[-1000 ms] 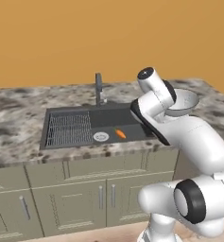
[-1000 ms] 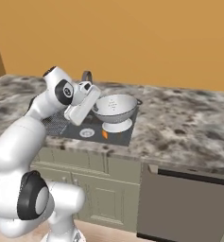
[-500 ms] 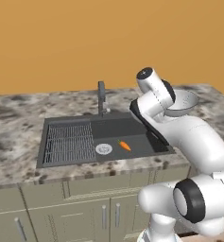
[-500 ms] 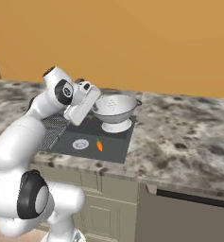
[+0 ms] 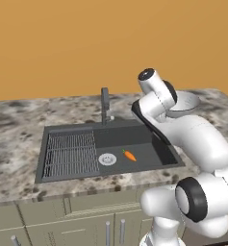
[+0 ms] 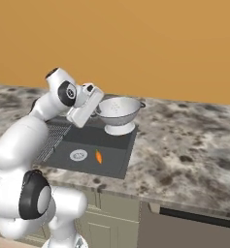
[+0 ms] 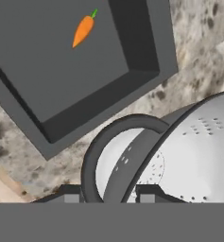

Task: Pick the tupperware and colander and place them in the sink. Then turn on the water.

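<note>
Since a second ago the whole picture has slid, so the base has been driven and the sink (image 5: pixel 110 144) is now seen closer and more to the middle. The arm's pose is kept almost the same, and the colander (image 6: pixel 117 111) is still held up at the same place beside the hand.

The colander is carried in the air by the gripper (image 7: pixel 107 193). The two fingers are closed partway on its rim, next to the looped handle (image 7: pixel 114 142). The bowl is held over the right end of the sink, above the counter edge, and is not set down in the basin. In the left base view the colander (image 5: pixel 183 102) is seen behind the white arm.

The sink is a dark grey basin set in the counter. A ribbed drainboard (image 5: pixel 71 153) is at its left part. A round silver drain (image 5: pixel 107 159) and a small orange carrot (image 5: pixel 130 155) lie on the basin floor, just beside each other. A dark faucet (image 5: pixel 105 104) stands upright at the back rim.

The counter (image 6: pixel 184 150) is made of speckled grey and brown stone. Pale green-grey cabinet doors (image 5: pixel 77 226) are seen under it. The wall (image 5: pixel 86 43) behind is plain orange.
</note>
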Robot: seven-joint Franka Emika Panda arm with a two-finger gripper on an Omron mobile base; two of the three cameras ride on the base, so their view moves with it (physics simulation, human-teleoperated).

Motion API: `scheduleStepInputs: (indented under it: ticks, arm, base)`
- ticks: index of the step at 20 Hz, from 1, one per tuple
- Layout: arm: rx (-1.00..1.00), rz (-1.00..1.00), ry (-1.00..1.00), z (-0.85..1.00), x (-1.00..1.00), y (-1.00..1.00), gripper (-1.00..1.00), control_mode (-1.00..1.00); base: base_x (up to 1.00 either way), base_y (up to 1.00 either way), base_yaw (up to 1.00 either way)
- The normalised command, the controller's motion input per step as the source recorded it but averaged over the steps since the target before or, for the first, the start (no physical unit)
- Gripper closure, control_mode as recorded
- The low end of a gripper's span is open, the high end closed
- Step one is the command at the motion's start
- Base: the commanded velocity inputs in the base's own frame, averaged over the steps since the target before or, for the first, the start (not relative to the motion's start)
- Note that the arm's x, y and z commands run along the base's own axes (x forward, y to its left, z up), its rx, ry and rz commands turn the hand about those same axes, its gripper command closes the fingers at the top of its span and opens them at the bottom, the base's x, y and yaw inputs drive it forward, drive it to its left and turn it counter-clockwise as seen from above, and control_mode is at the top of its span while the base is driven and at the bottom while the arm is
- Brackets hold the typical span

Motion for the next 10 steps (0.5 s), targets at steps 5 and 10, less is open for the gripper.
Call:
scheduleStepInputs:
  ticks: [5,10]
  arm:
    - [0.0,0.26,0.0,-0.43,0.81,0.0,1.0,-1.0]
    - [0.0,0.38,0.01,-0.56,0.55,0.0,1.0,-1.0]
  base:
    - [0.0,0.0,0.0]
    - [0.0,0.0,0.0]
